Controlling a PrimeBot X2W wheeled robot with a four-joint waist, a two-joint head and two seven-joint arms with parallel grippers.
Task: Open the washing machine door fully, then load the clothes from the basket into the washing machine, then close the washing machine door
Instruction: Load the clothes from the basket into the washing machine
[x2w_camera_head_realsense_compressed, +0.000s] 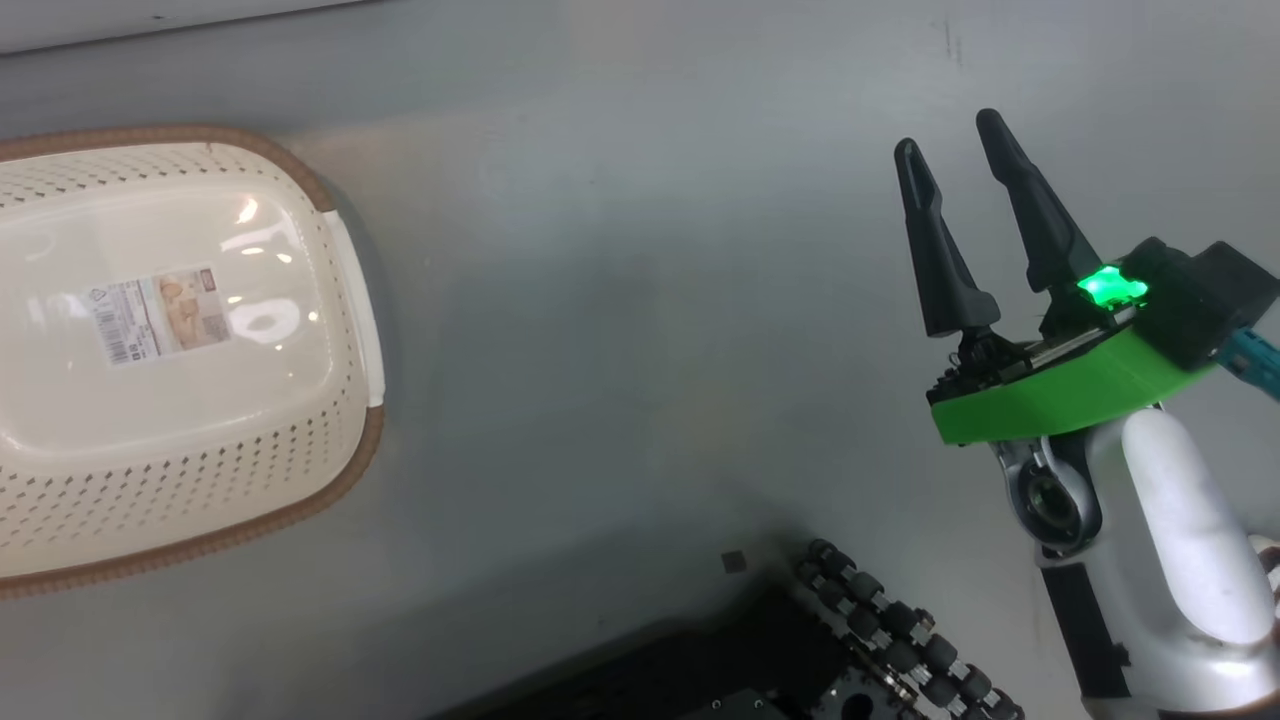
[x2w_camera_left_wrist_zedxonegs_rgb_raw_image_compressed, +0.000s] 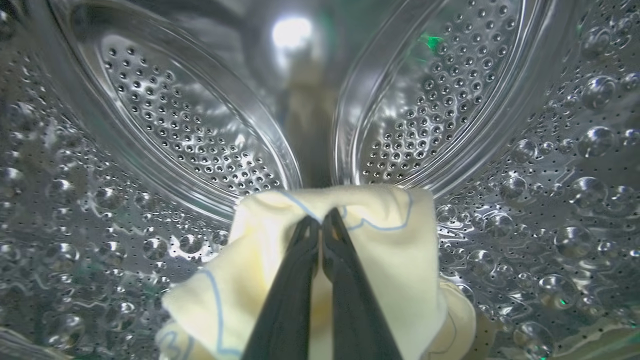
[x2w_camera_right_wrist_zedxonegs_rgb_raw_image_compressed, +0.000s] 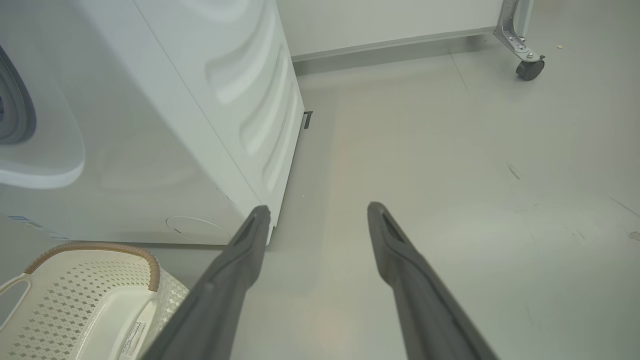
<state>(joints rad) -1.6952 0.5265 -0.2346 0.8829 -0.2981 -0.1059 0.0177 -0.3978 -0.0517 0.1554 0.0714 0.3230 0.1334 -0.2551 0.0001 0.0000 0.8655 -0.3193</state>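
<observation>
Left gripper (x2w_camera_left_wrist_zedxonegs_rgb_raw_image_compressed: 320, 225) pinches a cream garment (x2w_camera_left_wrist_zedxonegs_rgb_raw_image_compressed: 395, 250) deep inside the drum (x2w_camera_left_wrist_zedxonegs_rgb_raw_image_compressed: 175, 125), walls close around; right gripper (x2w_camera_head_realsense_compressed: 948, 135) hangs spread over open floor (x2w_camera_head_realsense_compressed: 650, 300), well clear of the basket (x2w_camera_head_realsense_compressed: 372, 430).

The right gripper (x2w_camera_right_wrist_zedxonegs_rgb_raw_image_compressed: 317, 208) hangs over the grey floor (x2w_camera_right_wrist_zedxonegs_rgb_raw_image_compressed: 450, 175) with its two dark fingers spread wide and bare floor between them. To their left stands the washing machine (x2w_camera_right_wrist_zedxonegs_rgb_raw_image_compressed: 150, 125) — white ribbed side panel, a sliver of grey gasket (x2w_camera_right_wrist_zedxonegs_rgb_raw_image_compressed: 15, 100) at the frame's edge. Near its front, at the lower left corner, sits the basket (x2w_camera_right_wrist_zedxonegs_rgb_raw_image_compressed: 100, 246), label (x2w_camera_right_wrist_zedxonegs_rgb_raw_image_compressed: 131, 337) on its floor. Far off, top right — a caster wheel (x2w_camera_right_wrist_zedxonegs_rgb_raw_image_compressed: 529, 69).
</observation>
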